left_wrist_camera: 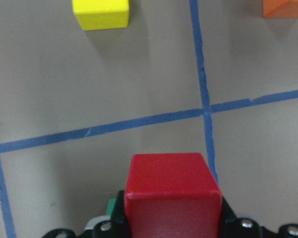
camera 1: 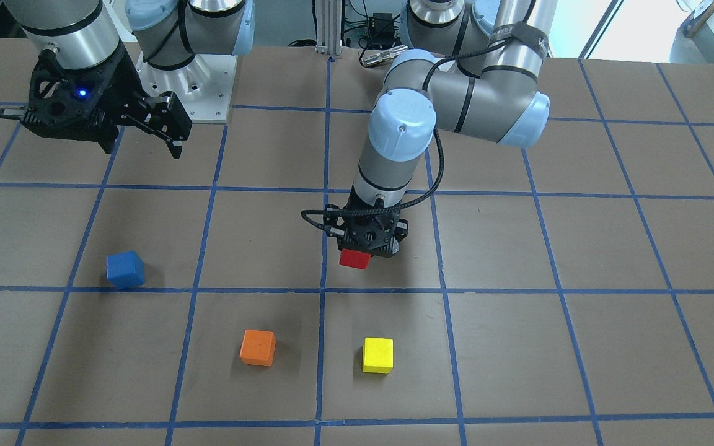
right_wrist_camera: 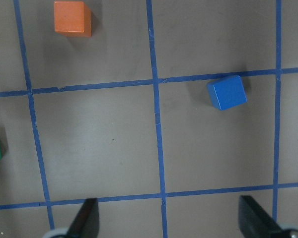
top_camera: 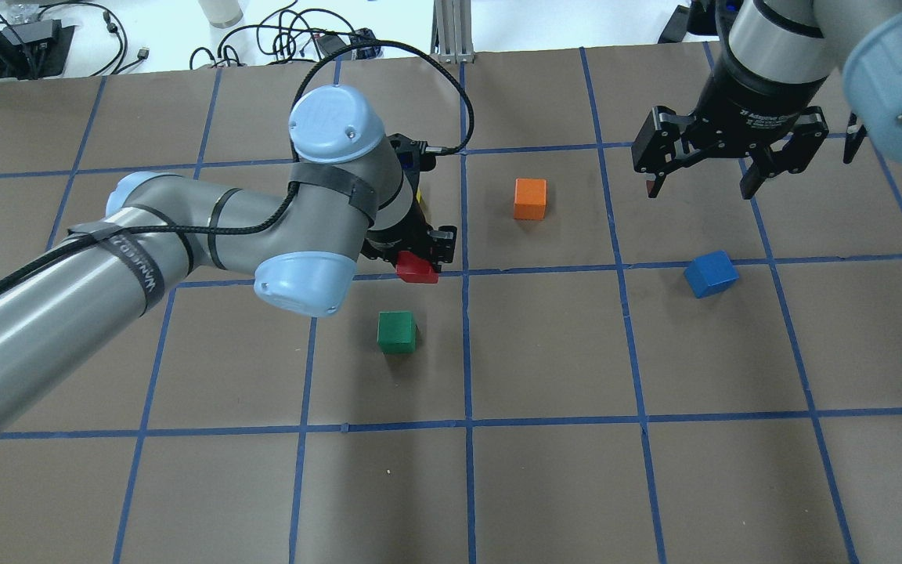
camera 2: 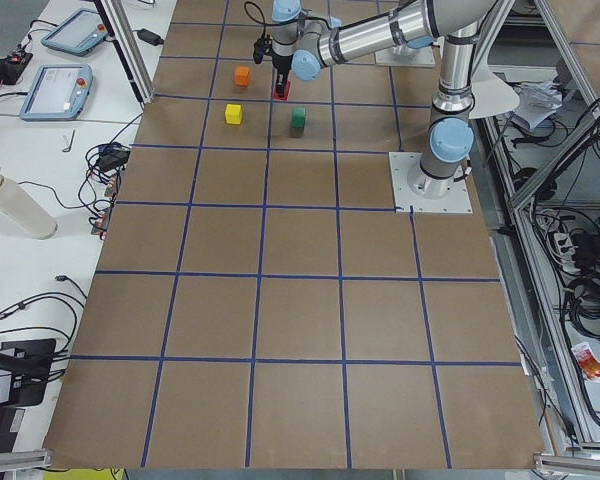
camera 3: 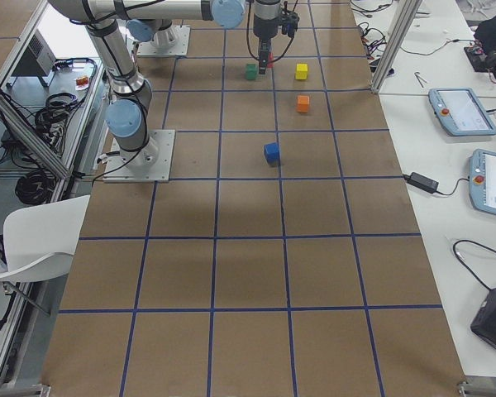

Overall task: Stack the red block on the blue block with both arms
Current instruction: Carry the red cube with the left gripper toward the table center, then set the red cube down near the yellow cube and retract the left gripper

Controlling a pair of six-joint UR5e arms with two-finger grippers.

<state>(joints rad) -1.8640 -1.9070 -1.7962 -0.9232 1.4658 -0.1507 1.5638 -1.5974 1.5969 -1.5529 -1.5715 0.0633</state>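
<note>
The left gripper's fingers are closed on the red block; only black edges of them show on either side of the cube in the left wrist view. The left gripper points straight down, and the red block sticks out below it over a blue tape line near the middle of the table. Its underside does not touch the surface. The left arm reaches in low across the brown grid.

The right gripper's 2 fingers are spread wide with nothing between them but bare table. The right gripper hangs above the surface, facing down, its blue light lit in the front-facing view.

The blue block lies alone on the table, turned askew to the tape grid, just inside a tape line. It is near the right gripper, a little farther from the robot, and not between the fingers. It sits well apart from the red block, with nothing on top of it.

3 other cubes rest on the table. The green cube is near the red block, on the robot's side. The orange cube and the yellow cube lie farther from the robot, in 2 neighbouring squares.
</note>
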